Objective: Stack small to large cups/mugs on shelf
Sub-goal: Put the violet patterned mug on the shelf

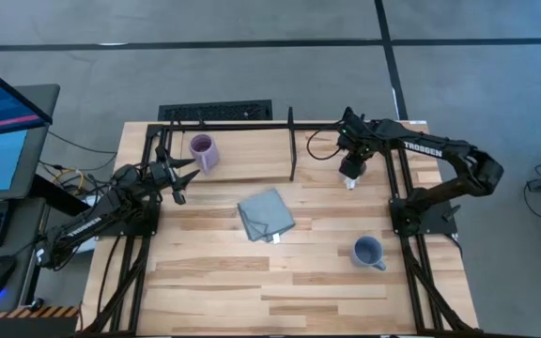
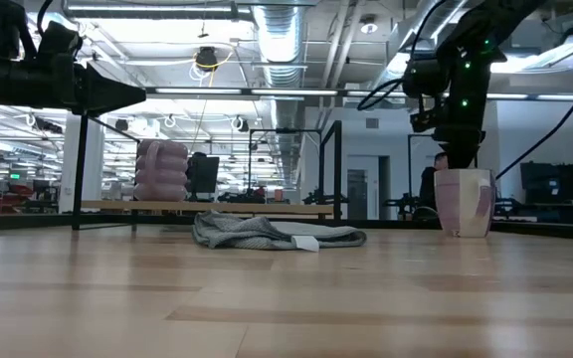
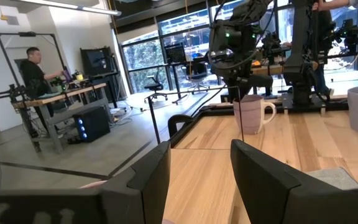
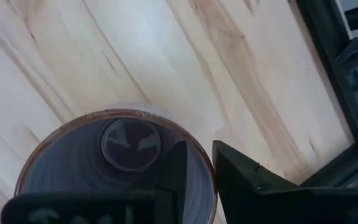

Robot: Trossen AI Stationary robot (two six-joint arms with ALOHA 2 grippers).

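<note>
A light purple mug [image 1: 202,150] stands on the shelf [image 1: 242,161], left of the black divider [image 1: 291,145]. It also shows in the low view [image 2: 162,171]. My right gripper [image 1: 350,167] is right of the divider, part open at the pink mug with a white handle [image 2: 463,202]. This mug also shows in the left wrist view [image 3: 250,115]. A blue-grey mug [image 1: 368,252] stands on the tabletop near the right front. My left gripper [image 1: 181,178] is open and empty, just in front of the shelf's left part. My right gripper is astride the mug's rim [image 4: 197,146] with one finger [image 4: 178,168] inside the mug and one finger [image 4: 241,177] outside. The fingers come from above and point down. The mug is upright, and its base looks down on the wood [image 2: 463,235].
A folded grey-blue cloth [image 1: 266,214] lies mid-table in front of the shelf. Black frame rods [image 1: 404,178] run along the shelf's right side beside the pink mug. Bare wood lies at the table's near side [image 1: 252,291]. A person [image 3: 36,68] is in the room beyond.
</note>
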